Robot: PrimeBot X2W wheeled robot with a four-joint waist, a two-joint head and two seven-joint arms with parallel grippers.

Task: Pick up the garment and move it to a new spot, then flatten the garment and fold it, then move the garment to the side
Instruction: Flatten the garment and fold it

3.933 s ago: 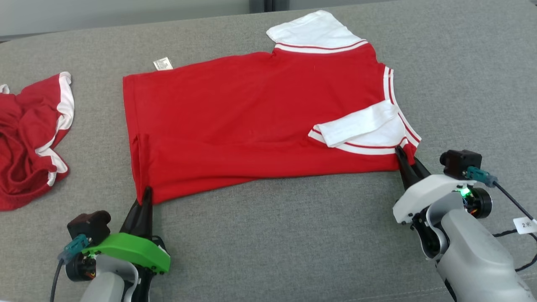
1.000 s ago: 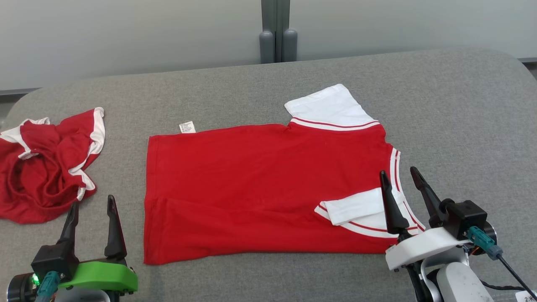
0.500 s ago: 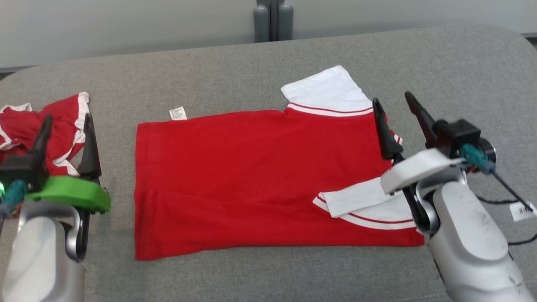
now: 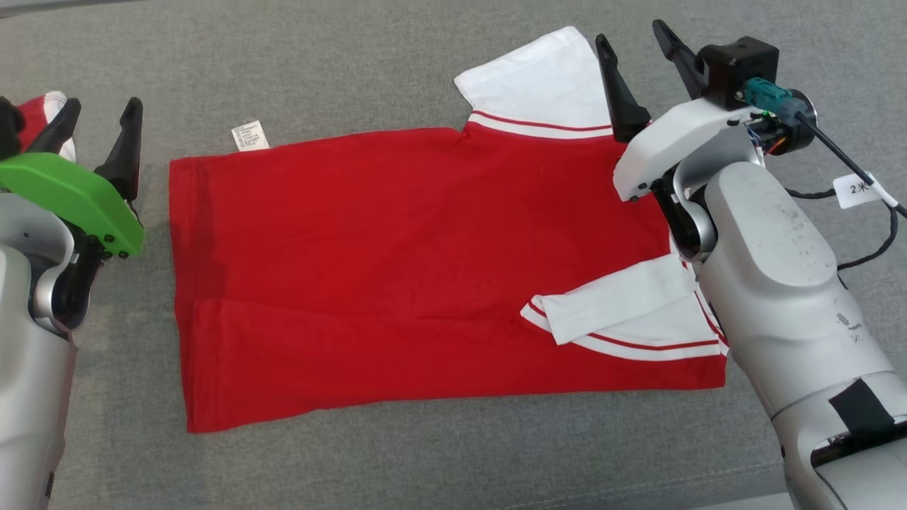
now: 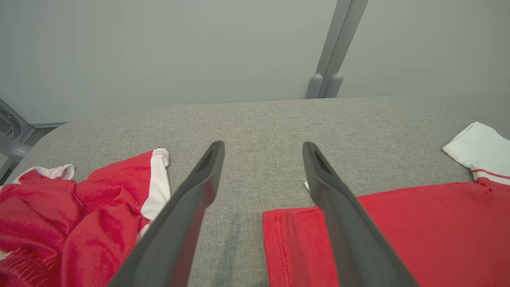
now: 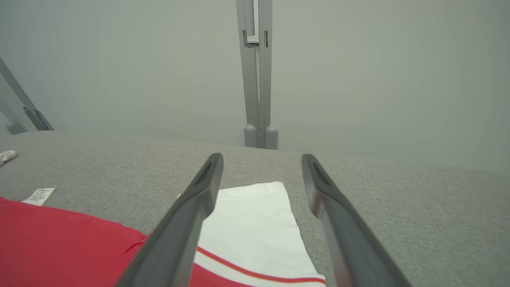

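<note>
The garment (image 4: pixel 397 262) is a red shirt with white sleeves, lying flat on the grey surface, its near sleeve (image 4: pixel 623 304) folded in over the body and its far sleeve (image 4: pixel 538 78) spread out. My left gripper (image 4: pixel 99 117) hovers open above the surface, just beyond the shirt's far left hem corner (image 5: pixel 279 223). Open too, my right gripper (image 4: pixel 634 42) hangs above the far sleeve (image 6: pixel 255 223) at the shirt's far right corner. Neither holds anything.
A second red and white garment (image 5: pixel 71 215) lies crumpled on the left, partly behind my left gripper (image 5: pixel 261 175). A white care label (image 4: pixel 249 134) sticks out at the shirt's far hem. A grey wall with a post (image 6: pixel 257 79) rises behind the padded surface.
Both grippers let go of the shirt's near corners, opened and moved away from me to its far corners. The head camera tilted down, shifting the whole picture.
</note>
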